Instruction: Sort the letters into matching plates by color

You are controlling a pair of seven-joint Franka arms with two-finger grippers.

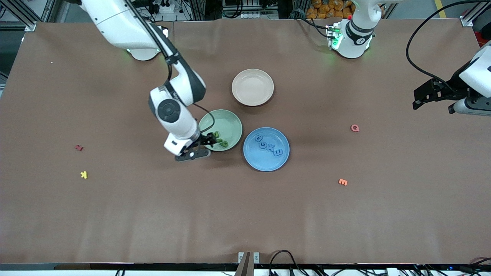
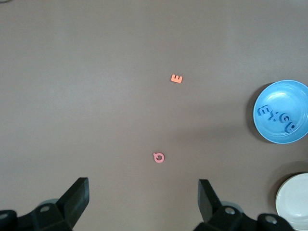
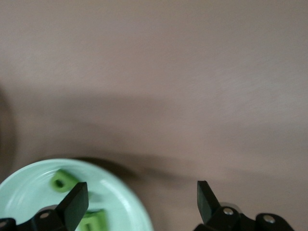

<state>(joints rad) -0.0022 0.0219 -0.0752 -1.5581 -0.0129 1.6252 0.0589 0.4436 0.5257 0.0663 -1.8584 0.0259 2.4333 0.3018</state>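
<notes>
Lying in the green plate, green letters sit under the open right tool.

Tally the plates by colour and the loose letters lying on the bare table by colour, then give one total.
Blue plate: 1
Pale green plate: 1
Beige-pink plate: 1
Dark red letter: 1
Yellow K: 1
Pink Q: 1
Orange E: 1
Total: 7
</notes>
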